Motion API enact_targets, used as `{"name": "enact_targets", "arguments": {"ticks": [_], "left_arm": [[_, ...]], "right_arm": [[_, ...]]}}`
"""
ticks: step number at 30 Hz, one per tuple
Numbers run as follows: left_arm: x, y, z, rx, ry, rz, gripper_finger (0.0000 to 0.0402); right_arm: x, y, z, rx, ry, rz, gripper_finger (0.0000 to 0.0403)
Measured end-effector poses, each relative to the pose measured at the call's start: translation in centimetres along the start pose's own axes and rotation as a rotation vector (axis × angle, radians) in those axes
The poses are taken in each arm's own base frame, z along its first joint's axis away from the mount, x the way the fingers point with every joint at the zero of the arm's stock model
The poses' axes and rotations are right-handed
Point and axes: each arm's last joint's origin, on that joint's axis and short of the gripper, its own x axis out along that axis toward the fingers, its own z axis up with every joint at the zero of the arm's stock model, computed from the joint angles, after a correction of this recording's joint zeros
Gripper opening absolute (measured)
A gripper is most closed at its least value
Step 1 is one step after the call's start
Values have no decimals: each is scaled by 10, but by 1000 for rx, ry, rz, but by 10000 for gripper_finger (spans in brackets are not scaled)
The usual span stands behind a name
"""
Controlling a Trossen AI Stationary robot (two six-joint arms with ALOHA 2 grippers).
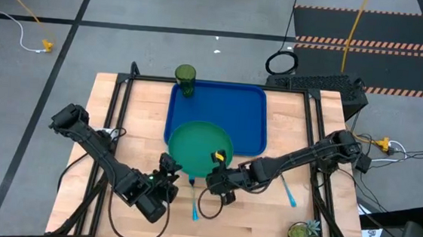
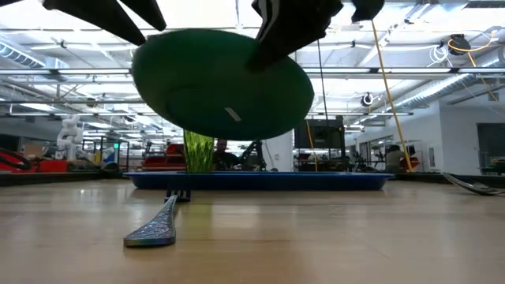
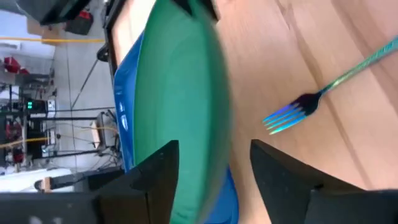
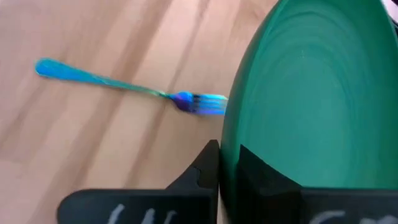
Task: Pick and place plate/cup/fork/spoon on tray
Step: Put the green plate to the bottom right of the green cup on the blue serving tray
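Note:
The green plate hangs clear of the table, its far part over the near edge of the blue tray. My right gripper is shut on the plate's near right rim. My left gripper is open at the plate's near left rim, one finger on each side of it. The fork lies flat on the table below the plate; it also shows in the low view. The spoon lies flat on the table at the right. The dark green cup stands at the tray's far left corner. My right gripper pinches the plate's rim between its two fingers, one finger on the plate's hollow face and one on its underside. The plate is lifted clear of the table and tilted. My left gripper: I cannot tell whether its fingers touch the rim between them.
A potted plant stands at the table's near right corner. Black frame rails run along the table's left and right sides. Bare wood lies in front of the tray around the fork.

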Motion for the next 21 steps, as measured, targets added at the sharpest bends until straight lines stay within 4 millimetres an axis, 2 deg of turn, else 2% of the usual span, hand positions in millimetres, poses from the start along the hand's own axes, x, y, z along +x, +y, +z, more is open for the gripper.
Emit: {"name": "enact_targets", "arguments": {"ticks": [11, 16, 21], "left_arm": [[-7, -8, 1, -305, -32, -18, 215], [3, -20, 1, -421, -71, -84, 216], [11, -30, 4, -491, -142, -111, 216]], "right_arm": [[14, -53, -22, 91, 113, -67, 4], [20, -69, -32, 157, 134, -94, 4], [33, -80, -51, 199, 157, -116, 4]]}}
